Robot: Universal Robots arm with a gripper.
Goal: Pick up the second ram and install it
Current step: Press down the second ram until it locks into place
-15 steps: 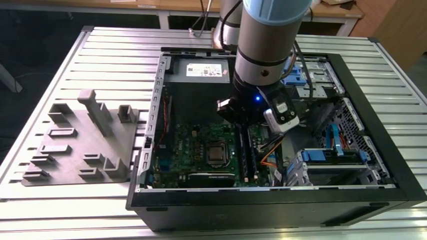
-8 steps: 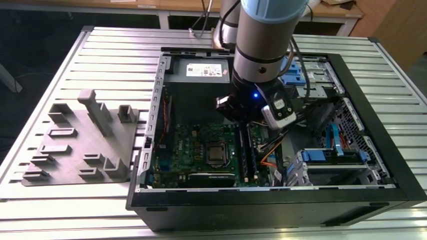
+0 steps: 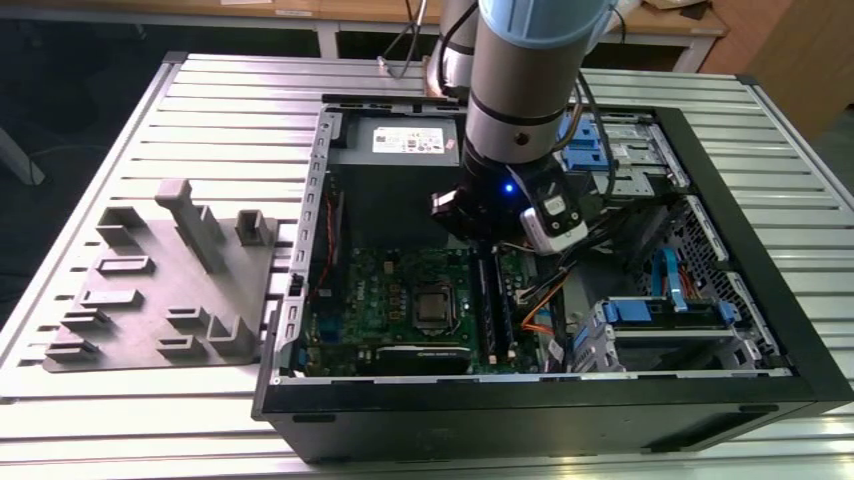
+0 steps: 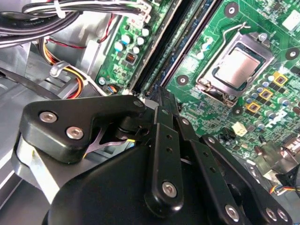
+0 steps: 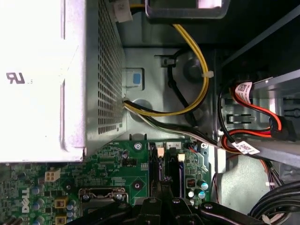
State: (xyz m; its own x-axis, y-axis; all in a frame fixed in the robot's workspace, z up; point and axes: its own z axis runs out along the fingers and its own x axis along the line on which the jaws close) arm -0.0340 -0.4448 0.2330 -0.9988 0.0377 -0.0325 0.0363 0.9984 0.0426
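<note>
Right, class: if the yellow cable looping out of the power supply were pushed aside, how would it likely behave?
Probably floppy: the yellow cable sweeps in a loose curve rather than a straight run. It would likely spring back, since a white cable tie binds it and one end enters the power supply. Seemingly light, being thin.

Open computer case (image 3: 747, 330) — grey fixture tray (image 3: 160, 290) beside.
</note>
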